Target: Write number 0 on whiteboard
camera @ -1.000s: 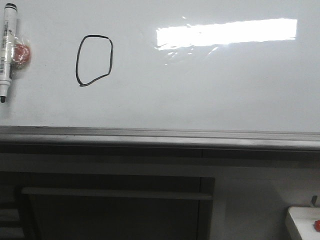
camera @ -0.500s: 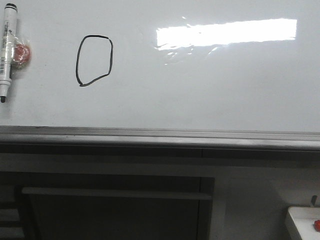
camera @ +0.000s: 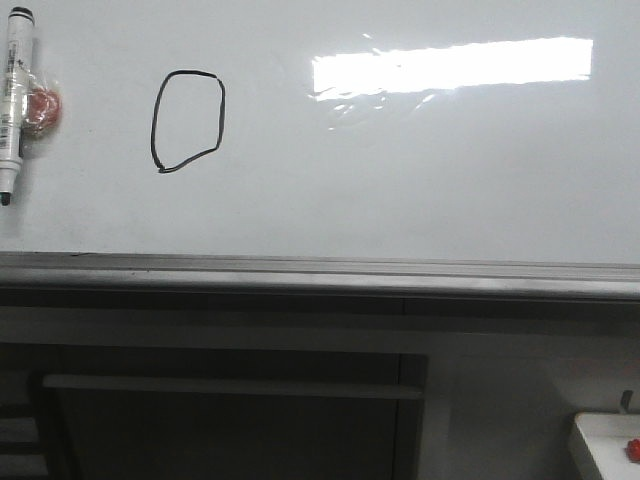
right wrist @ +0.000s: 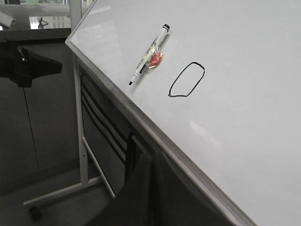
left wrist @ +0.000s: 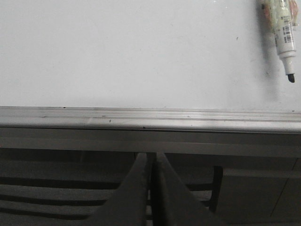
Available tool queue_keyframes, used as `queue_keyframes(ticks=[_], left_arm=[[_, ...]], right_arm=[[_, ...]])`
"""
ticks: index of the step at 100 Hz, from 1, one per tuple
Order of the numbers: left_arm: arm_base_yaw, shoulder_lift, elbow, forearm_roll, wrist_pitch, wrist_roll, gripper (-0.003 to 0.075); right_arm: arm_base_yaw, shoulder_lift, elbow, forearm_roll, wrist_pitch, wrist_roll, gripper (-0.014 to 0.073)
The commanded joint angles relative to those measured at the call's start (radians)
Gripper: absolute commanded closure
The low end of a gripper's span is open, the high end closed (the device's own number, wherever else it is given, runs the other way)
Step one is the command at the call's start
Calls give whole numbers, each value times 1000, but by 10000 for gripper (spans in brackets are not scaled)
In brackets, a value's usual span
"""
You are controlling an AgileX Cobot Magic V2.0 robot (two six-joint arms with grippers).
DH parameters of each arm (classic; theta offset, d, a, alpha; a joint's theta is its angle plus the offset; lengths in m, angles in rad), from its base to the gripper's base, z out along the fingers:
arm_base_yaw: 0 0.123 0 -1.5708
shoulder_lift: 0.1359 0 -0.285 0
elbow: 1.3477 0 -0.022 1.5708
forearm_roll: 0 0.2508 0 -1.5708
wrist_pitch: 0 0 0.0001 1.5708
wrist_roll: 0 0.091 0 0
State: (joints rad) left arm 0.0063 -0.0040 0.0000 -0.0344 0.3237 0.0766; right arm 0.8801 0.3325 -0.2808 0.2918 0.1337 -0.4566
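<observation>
Both grippers, left (left wrist: 151, 197) and right (right wrist: 151, 197), are seen closed on nothing, dark fingers pressed together. Beyond them the whiteboard's (camera: 420, 190) grey metal edge is met, then its glossy face. The 0 (camera: 188, 121), an angular black loop, is drawn farther up, beside a white marker (camera: 15, 100) whose label cannot be read.

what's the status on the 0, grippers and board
Left gripper shut, empty. Right gripper shut, empty. 0 drawn, loop closed, on whiteboard. Marker stuck to board left of it; nothing in the way.
</observation>
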Motion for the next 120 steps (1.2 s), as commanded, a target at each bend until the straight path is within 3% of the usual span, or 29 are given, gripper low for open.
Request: queue_keyframes(ticks=[1,20,38,62,90,120], left_arm=[[0,-26,13,-10,-71,-9,741],[0,-26,13,-10,-71,-9,741],[0,-26,13,-10,-71,-9,741],[0,-26,13,-10,-71,-9,741],[0,-26,13,-10,-71,-9,741],[0,-26,13,-10,-71,-9,741]], right_arm=[[-12,2,-21,-71,-92,63,654],[-124,2,17,-238,-181,287,654],[-314,-7,124,-246,-322,297,654],[-555,-165,266,-246,-333,297,654],[-860,-299,318,-246,-180,297,654],[-943,-359,320,-246,-43,338,654]])
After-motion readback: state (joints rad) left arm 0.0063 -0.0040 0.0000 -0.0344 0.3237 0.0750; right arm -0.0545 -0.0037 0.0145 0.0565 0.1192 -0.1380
